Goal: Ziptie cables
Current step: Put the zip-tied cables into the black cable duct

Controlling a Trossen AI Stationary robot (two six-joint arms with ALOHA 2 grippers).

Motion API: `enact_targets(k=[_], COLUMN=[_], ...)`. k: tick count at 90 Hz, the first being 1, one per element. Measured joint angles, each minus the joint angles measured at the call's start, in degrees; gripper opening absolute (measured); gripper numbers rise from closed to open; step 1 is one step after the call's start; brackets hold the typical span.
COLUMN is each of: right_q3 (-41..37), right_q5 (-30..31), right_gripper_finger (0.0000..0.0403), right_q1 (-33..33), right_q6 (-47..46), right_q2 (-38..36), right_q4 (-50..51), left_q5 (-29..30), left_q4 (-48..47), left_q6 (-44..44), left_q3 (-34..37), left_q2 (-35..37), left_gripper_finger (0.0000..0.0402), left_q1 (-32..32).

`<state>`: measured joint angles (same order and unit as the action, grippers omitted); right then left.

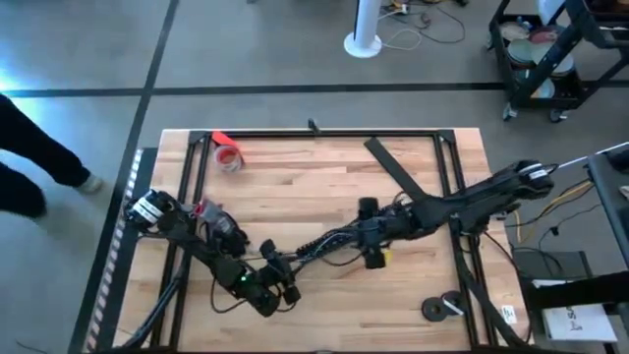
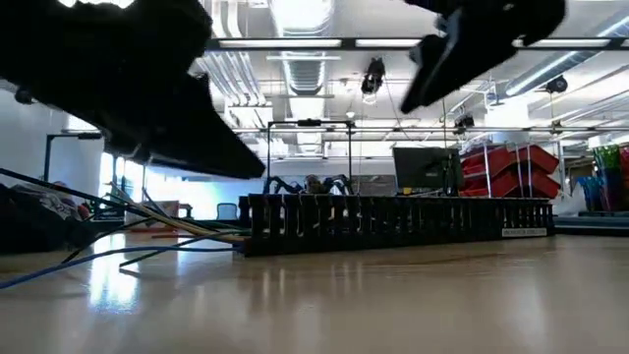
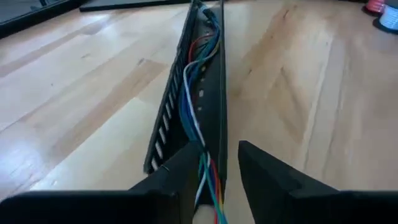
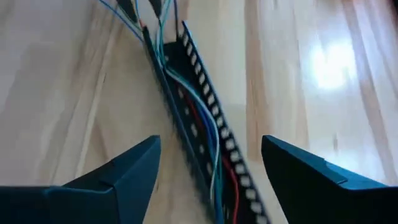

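At the table's front left, the left gripper (image 1: 278, 292) sits low at one end of a slotted black cable duct (image 1: 319, 246) that lies diagonally across the wood. Left wrist view: its fingers (image 3: 273, 180) stand narrowly apart, straddling the cables (image 3: 198, 118), which run blue, white, green and red along the duct's channel. Whether the fingers actually pinch the wires cannot be told.

Centre: the duct with the cables in it, loose ends fanning out past one end, seen in the low view as thin strands on the table (image 1: 324, 187).

To the right, the right gripper (image 1: 371, 236) hovers over the duct's other end, jaws wide, one finger either side of it, touching nothing.

No ziptie identified in any view. A red tape roll (image 1: 228, 155) lies far left at the back, a flat black strip (image 1: 393, 169) back right.

Step in hand, as judged: gathering and steadying the bundle, before any tie. Next move calls for locating the ziptie and keeping the wires bunched.
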<state>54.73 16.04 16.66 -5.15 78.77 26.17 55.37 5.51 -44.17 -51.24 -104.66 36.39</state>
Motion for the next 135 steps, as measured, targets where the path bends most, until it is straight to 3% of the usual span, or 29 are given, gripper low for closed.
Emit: enact_targets(k=[13,23,53,66,78,83,101,135], right_q3=[-6.99,-11.59,-16.17,-16.78,-16.93,-16.93,-16.95,-21.8], right_q5=[4.87,5.23,4.74,4.76,4.78,4.81,6.53,6.07], right_gripper_finger=[0.0249,0.0242,0.0225,0.0219,0.0217,0.0217,0.0214,0.0165], right_q1=[1.18,0.92,1.09,1.09,1.09,1.07,0.94,0.94], right_q6=[-2.63,-5.72,-9.91,-9.25,-8.67,-8.16,-7.8,-6.01], right_q2=[-6.76,-10.4,-11.59,-11.35,-11.35,-11.42,-11.7,-11.53], right_q4=[0.3,0.23,-0.48,-2.25,-2.21,-2.01,1.49,2.2], left_q5=[-1.41,-4.94,-12.4,-15.45,-17.51,-17.69,-22.77,-34.14], left_q4=[0.47,0.79,2.89,1.44,-1.17,-3.06,-16.84,-39.25], left_q6=[3.07,4.64,5.78,5.71,5.74,5.7,4.14,9.35], left_q3=[-2.36,-3.83,-4.44,-4.42,-4.4,-4.4,-4.4,-4.12], left_q2=[0.0,-1.1,-4.93,-5.57,-4.86,-3.66,1.39,8.77], left_gripper_finger=[0.0126,0.0136,0.0133,0.0102,0.0029,0.001,0.0002,0.0021], left_q1=[-2.28,-4.62,-8.48,-8.96,-9.02,-8.67,-7.06,-4.77])
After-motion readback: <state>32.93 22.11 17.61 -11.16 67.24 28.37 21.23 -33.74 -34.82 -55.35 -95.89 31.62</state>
